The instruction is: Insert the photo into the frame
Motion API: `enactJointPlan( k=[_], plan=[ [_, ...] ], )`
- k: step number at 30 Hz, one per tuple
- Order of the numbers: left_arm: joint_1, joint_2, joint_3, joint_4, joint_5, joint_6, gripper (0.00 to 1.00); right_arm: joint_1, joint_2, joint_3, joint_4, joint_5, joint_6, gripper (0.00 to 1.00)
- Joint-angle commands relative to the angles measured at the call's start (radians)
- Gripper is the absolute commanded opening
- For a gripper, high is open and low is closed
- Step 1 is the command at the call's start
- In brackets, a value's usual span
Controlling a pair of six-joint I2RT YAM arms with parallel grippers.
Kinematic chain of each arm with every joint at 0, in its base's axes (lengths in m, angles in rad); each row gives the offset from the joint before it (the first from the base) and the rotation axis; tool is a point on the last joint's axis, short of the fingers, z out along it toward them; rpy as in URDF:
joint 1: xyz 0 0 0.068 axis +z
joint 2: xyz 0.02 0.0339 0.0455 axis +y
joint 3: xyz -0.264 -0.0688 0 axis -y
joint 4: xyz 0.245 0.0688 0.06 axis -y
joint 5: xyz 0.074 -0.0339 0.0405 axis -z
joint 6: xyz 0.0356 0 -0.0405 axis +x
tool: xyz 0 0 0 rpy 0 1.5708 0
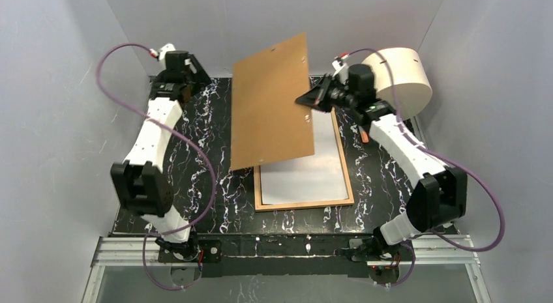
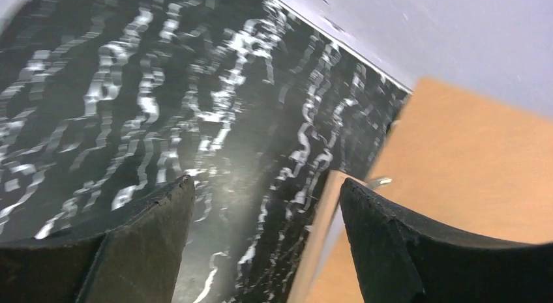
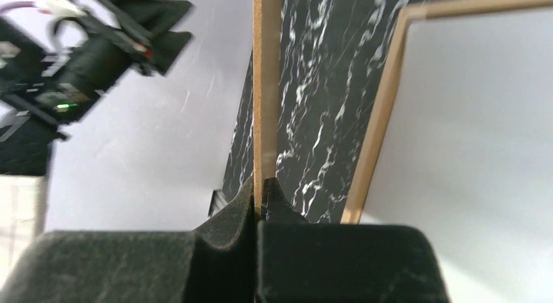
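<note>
The frame, thin light wood, lies flat on the black marble table, right of centre. A white sheet fills it; this looks like the photo's plain back, and no picture side shows. My right gripper is shut on the right edge of the brown backing board and holds it tilted up above the frame's far-left part. In the right wrist view my gripper pinches the board's edge, with the frame below. My left gripper is open and empty at the far left, apart from the board.
A white cylinder stands at the back right behind my right arm. Grey walls close in the table on three sides. The left wrist view shows the frame's edge and the board to the right of the open fingers.
</note>
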Motion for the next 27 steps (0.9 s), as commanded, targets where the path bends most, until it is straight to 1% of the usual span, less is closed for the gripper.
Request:
enactJointPlan(
  k=[1,3,6,8,12,20,23,26,27],
  plan=[
    [0.021,-0.164,-0.101,-0.139,-0.208,-0.015,0.81,0.143,0.065,-0.061,0.227,0.055,0.145,0.01],
    [0.033,-0.211,-0.140,-0.168,-0.180,-0.018,0.82,0.209,0.102,-0.083,0.245,0.123,0.177,0.01],
    [0.042,-0.268,-0.213,-0.212,-0.136,-0.037,0.82,0.288,0.169,-0.112,0.293,0.178,0.237,0.01],
    [0.049,-0.306,-0.272,-0.240,-0.109,-0.050,0.82,0.339,0.226,-0.113,0.312,0.210,0.251,0.01],
    [0.055,-0.374,-0.339,-0.278,-0.055,-0.048,0.83,0.450,0.326,-0.100,0.337,0.267,0.286,0.01],
    [0.068,-0.434,-0.359,-0.372,-0.035,-0.011,0.84,0.594,0.495,-0.010,0.268,0.411,0.367,0.01],
    [0.070,-0.447,-0.368,-0.383,-0.034,0.010,0.84,0.637,0.523,-0.016,0.277,0.449,0.376,0.01],
    [0.072,-0.450,-0.386,-0.386,-0.019,0.025,0.85,0.664,0.547,-0.042,0.309,0.442,0.370,0.02],
    [0.073,-0.448,-0.390,-0.386,-0.003,0.031,0.85,0.671,0.560,-0.050,0.311,0.437,0.367,0.05]
  ],
)
